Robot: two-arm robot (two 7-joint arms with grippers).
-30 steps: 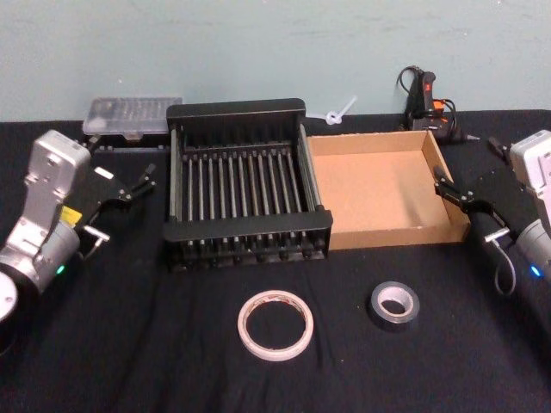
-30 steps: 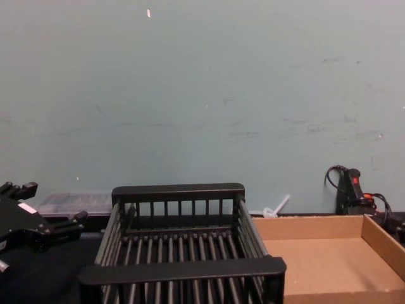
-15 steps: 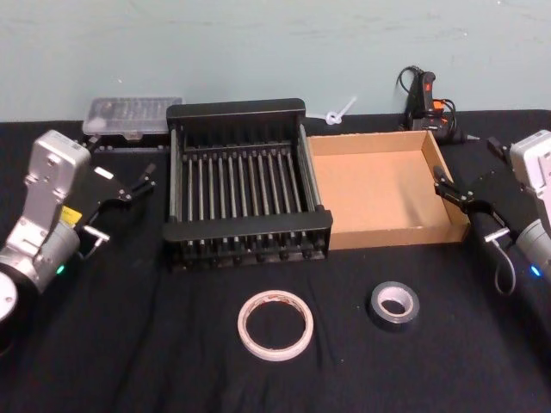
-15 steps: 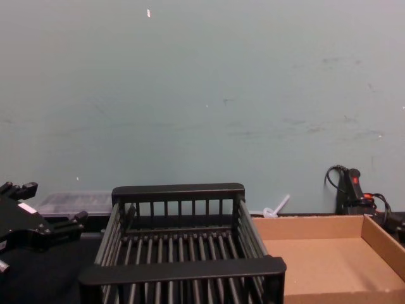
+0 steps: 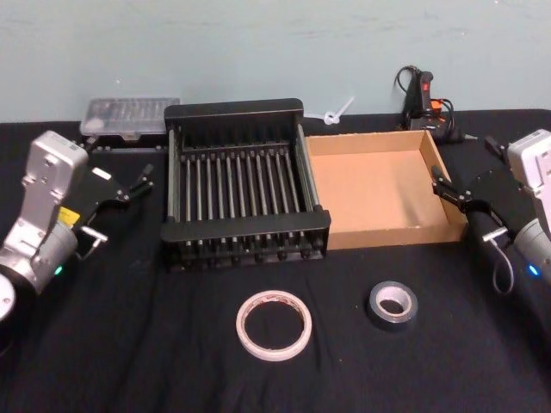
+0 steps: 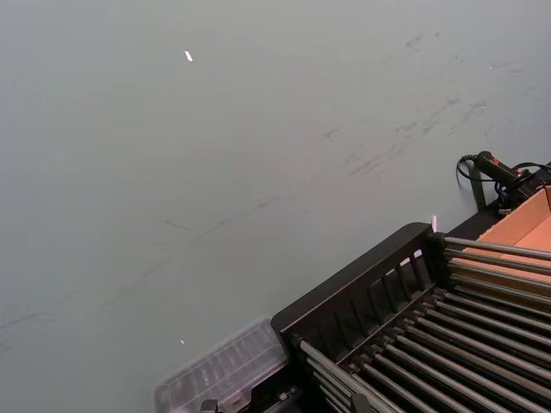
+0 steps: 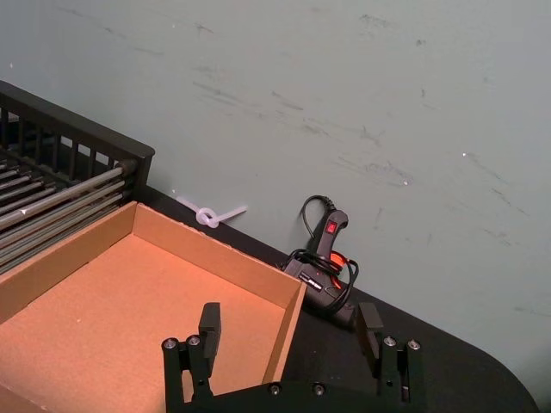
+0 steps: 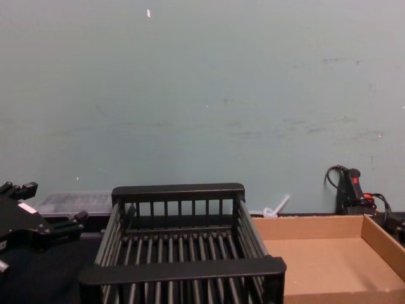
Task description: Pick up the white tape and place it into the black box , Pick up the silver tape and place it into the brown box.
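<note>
The white tape lies flat on the black cloth near the front, and the silver tape lies to its right. Behind them the black box and the brown box stand side by side with nothing in them. My left gripper hovers open to the left of the black box, well away from both tapes, and appears in the chest view. On the other side, my right gripper is open by the brown box's right wall, its fingers holding nothing.
A clear plastic case lies at the back left beside the black box. A black glue gun with its cord and a white plastic tie sit at the back right by the wall.
</note>
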